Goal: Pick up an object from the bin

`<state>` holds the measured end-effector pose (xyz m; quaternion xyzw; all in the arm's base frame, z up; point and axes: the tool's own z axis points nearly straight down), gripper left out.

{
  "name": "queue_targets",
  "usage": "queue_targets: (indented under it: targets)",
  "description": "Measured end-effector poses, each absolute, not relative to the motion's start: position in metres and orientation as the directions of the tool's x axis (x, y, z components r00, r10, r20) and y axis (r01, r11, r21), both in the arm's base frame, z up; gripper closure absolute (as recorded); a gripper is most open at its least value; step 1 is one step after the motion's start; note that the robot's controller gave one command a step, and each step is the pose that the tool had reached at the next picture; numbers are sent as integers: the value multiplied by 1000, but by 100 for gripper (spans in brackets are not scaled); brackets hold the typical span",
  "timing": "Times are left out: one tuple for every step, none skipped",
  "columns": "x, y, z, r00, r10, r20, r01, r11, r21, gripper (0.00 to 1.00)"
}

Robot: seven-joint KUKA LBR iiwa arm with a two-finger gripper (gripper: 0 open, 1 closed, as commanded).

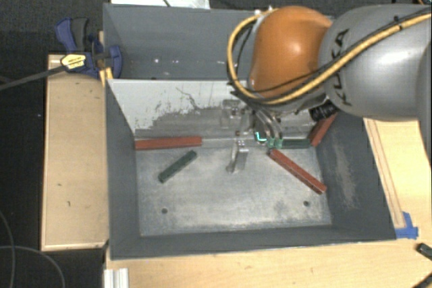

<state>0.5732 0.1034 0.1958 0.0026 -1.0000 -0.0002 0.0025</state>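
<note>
No pick looks made yet: the tool (pixel 237 157) hangs mid-bin (pixel 223 207) beside a red stick (pixel 297 172) (apart or together, cannot tell).

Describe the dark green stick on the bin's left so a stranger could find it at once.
Look at the left half of the floor of the grey metal bin. Just in front of the long red-brown bar at the foot of the back wall lies the dark green stick, tilted and touching nothing. It is shorter and darker than that bar.
</note>
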Motion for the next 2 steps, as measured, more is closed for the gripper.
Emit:
queue_targets:
  targets:
    - [572,157,88,-957,-292,3,-292,957,2,0]
    - [588,179,70,-927,-375,-6,-375,927,1,0]
